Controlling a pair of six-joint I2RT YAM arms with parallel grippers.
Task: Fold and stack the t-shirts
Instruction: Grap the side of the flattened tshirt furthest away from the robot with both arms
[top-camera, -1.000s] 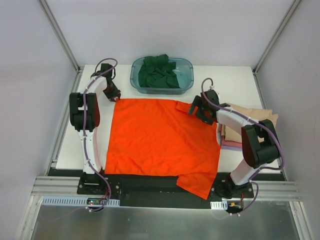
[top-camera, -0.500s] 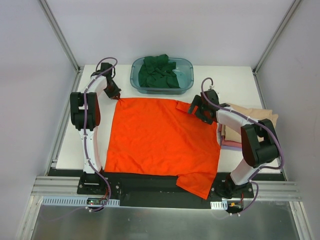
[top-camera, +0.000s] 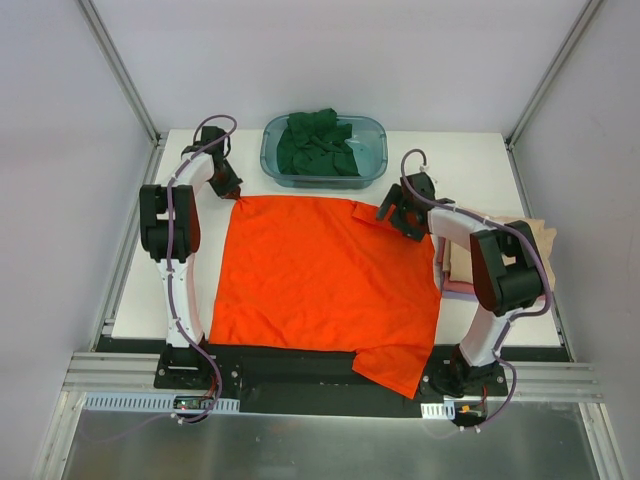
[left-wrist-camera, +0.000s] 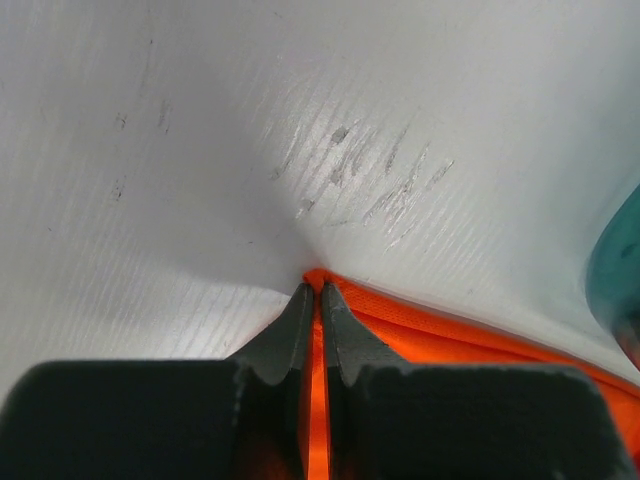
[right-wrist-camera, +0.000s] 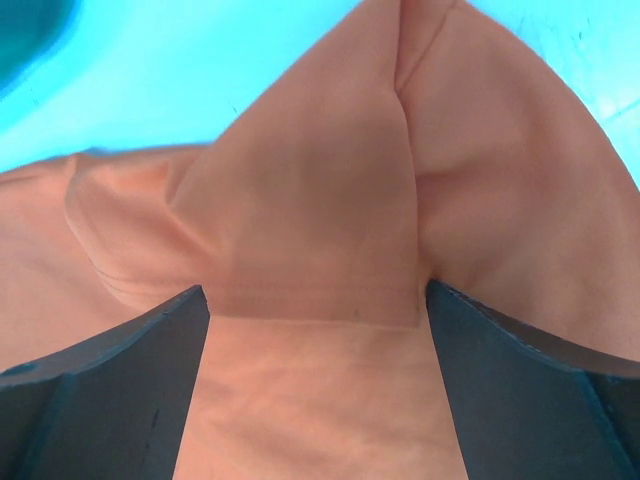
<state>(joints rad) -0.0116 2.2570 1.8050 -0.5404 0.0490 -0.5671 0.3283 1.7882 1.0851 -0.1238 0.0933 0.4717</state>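
Observation:
A bright orange-red t-shirt (top-camera: 320, 280) lies spread flat on the white table, its near right part hanging over the front edge. My left gripper (top-camera: 233, 193) is shut on the shirt's far left corner (left-wrist-camera: 318, 290), pinched between its fingers at table level. My right gripper (top-camera: 392, 216) is open over the shirt's far right sleeve (right-wrist-camera: 320, 220), which is bunched into a fold between its fingers (right-wrist-camera: 130, 380). A dark green t-shirt (top-camera: 320, 143) lies crumpled in the teal tub. Folded beige (top-camera: 530, 235) and pink (top-camera: 460, 288) shirts lie stacked at the right, under my right arm.
The translucent teal plastic tub (top-camera: 372, 165) stands at the table's far middle, its rim showing at the right of the left wrist view (left-wrist-camera: 620, 270). Metal frame posts rise at the back corners. A black rail (top-camera: 300, 365) runs along the front edge.
My right gripper has shifted slightly toward the far left over the sleeve, and its arm now covers more of the beige stack. My left gripper has barely moved.

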